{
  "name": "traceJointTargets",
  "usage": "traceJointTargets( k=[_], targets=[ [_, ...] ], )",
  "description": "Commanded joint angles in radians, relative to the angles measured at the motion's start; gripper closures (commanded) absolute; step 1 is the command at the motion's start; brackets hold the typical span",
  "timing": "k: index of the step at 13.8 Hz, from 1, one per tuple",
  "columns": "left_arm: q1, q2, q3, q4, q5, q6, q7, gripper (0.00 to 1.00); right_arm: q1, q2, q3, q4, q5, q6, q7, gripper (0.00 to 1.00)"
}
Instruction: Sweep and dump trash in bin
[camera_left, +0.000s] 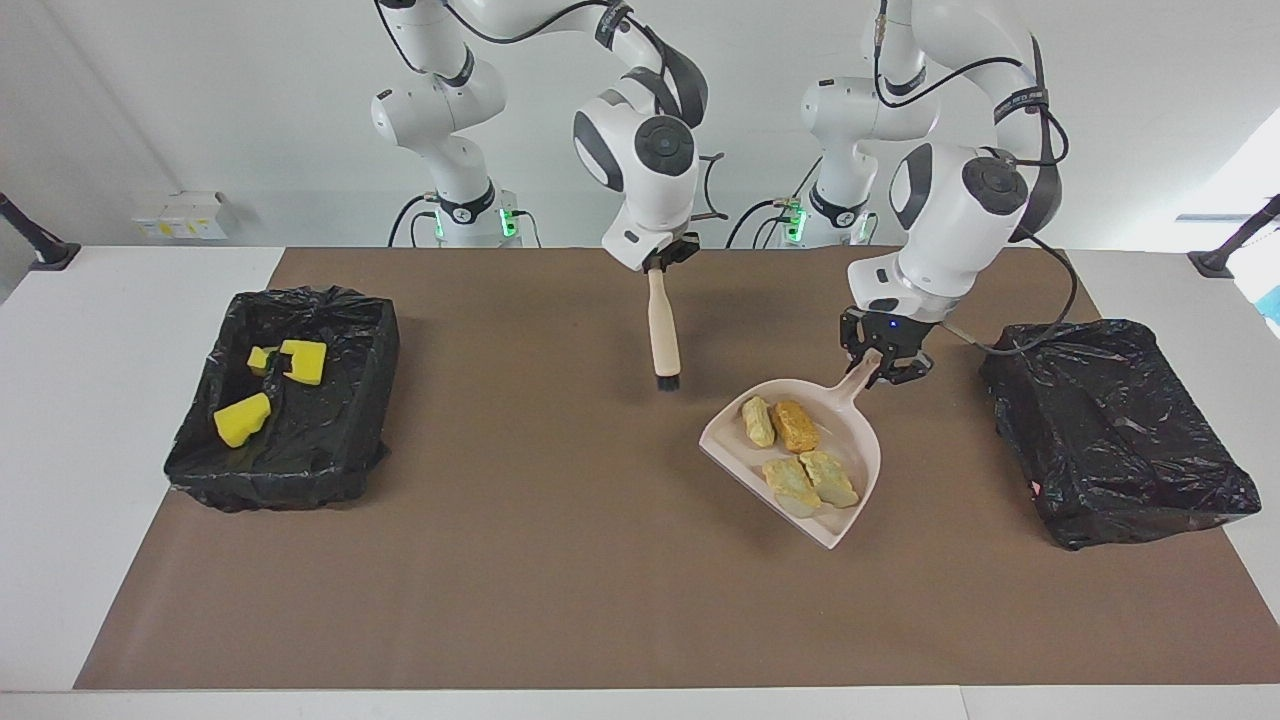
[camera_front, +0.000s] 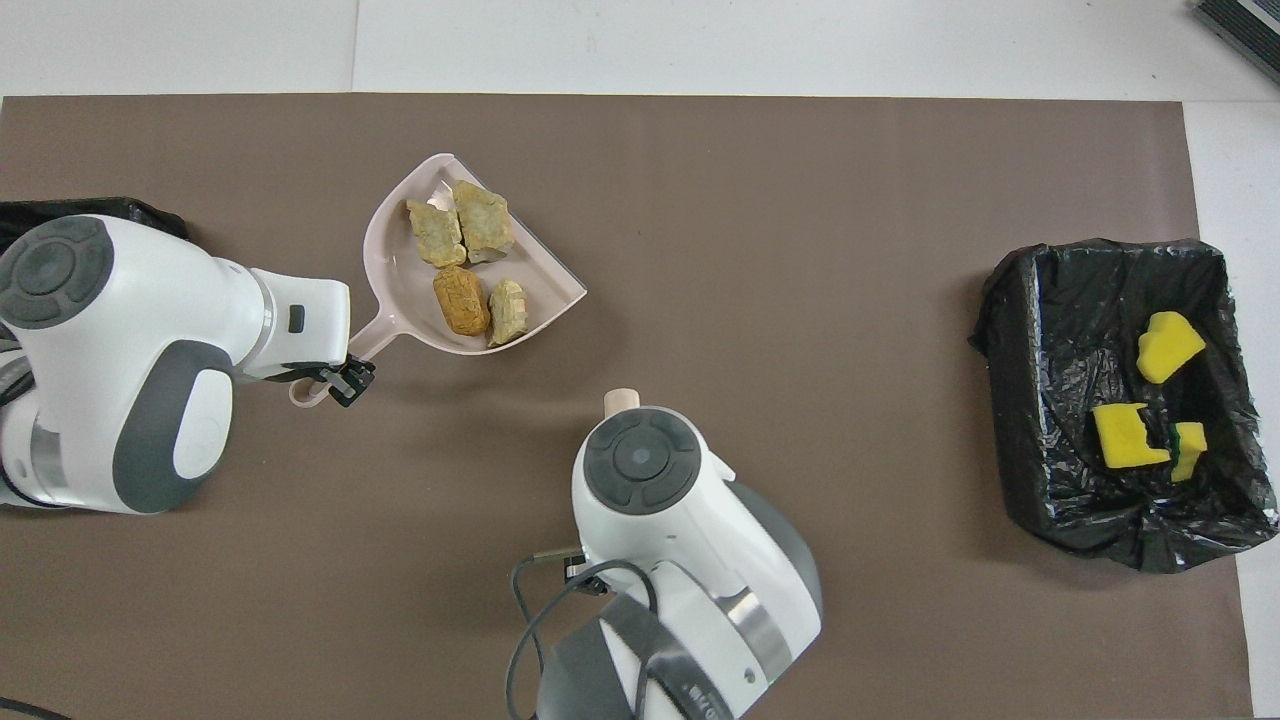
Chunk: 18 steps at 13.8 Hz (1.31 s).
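My left gripper (camera_left: 885, 365) (camera_front: 345, 378) is shut on the handle of a pink dustpan (camera_left: 728, 436) (camera_front: 398, 285). The pan sits low over the brown mat, between the table's middle and the left arm's end. Several tan to orange-brown bread-like lumps (camera_left: 797, 425) (camera_front: 461, 300) lie in the pan. My right gripper (camera_left: 665, 258) is shut on the top of a beige-handled brush (camera_left: 663, 335) (camera_front: 622, 400), which hangs bristles down over the middle of the mat, beside the pan. Three bright-yellow sponge chunks (camera_left: 242, 419) (camera_front: 1168, 345) lie in the black-lined bin (camera_left: 300, 470) (camera_front: 1030, 420) at the right arm's end.
A second black-lined bin (camera_left: 1110, 430) (camera_front: 100, 208) stands at the left arm's end, close beside the left gripper; my left arm hides most of it in the overhead view. The brown mat (camera_left: 500, 560) (camera_front: 800, 250) covers the table between the bins.
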Motion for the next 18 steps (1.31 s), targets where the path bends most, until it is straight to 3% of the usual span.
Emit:
traceJointTargets(
  k=[1, 6, 9, 10, 11, 15, 18],
  targets=[
    [0.094, -0.013, -0.004, 0.105, -0.023, -0.142, 0.122, 1.00, 0.089, -0.022, -0.001, -0.078, -0.031, 0.086, 0.107, 1.00],
    [0.280, 0.004, -0.002, 0.254, -0.020, -0.343, 0.274, 1.00, 0.215, -0.025, -0.001, -0.242, -0.029, 0.341, 0.249, 1.00],
    [0.410, 0.062, -0.002, 0.368, 0.004, -0.455, 0.343, 1.00, 0.213, -0.022, -0.001, -0.238, -0.029, 0.344, 0.244, 0.96],
    [0.452, 0.094, -0.002, 0.425, 0.038, -0.497, 0.380, 1.00, 0.212, -0.019, -0.002, -0.232, -0.029, 0.338, 0.246, 0.57],
    [0.481, 0.117, -0.002, 0.467, 0.076, -0.530, 0.401, 1.00, 0.212, -0.017, -0.004, -0.218, -0.035, 0.321, 0.247, 0.01],
    [0.631, 0.137, -0.001, 0.521, 0.102, -0.536, 0.509, 1.00, 0.167, -0.006, -0.005, -0.088, -0.084, 0.168, 0.235, 0.00],
    [0.692, 0.136, 0.004, 0.522, 0.252, -0.497, 0.595, 1.00, 0.100, -0.014, -0.004, 0.007, -0.097, 0.039, 0.163, 0.00]
  ],
)
